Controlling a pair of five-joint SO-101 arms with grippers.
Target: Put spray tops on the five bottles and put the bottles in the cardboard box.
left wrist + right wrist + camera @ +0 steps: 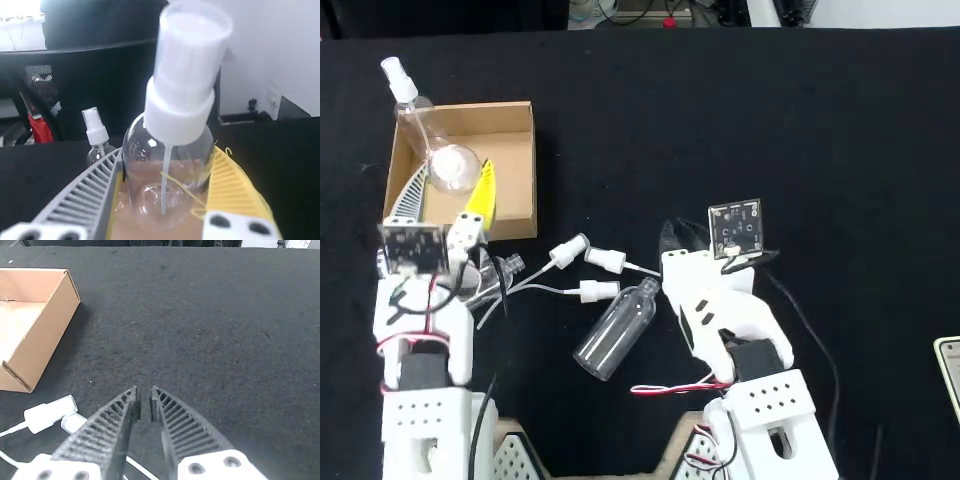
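Progress partial — left pincer (167, 155) gripped a capped bottle (450, 168) over the cardboard box (510, 165), second capped bottle (410, 115) alongside; we saw the right pincer (144, 402) clenched empty — uncapped bottle (615, 328) and spray tops (598, 291) waiting on the tabletop (770, 120).

cardboard box (510, 180) at the table's (820, 120) 10 o'clock | capped bottle (452, 168) held above it | second capped bottle (408, 100) at its 11 o'clock corner | spray tops (605, 260) at box's 4 o'clock | uncapped bottle (618, 328) lying beyond them, 5 o'clock
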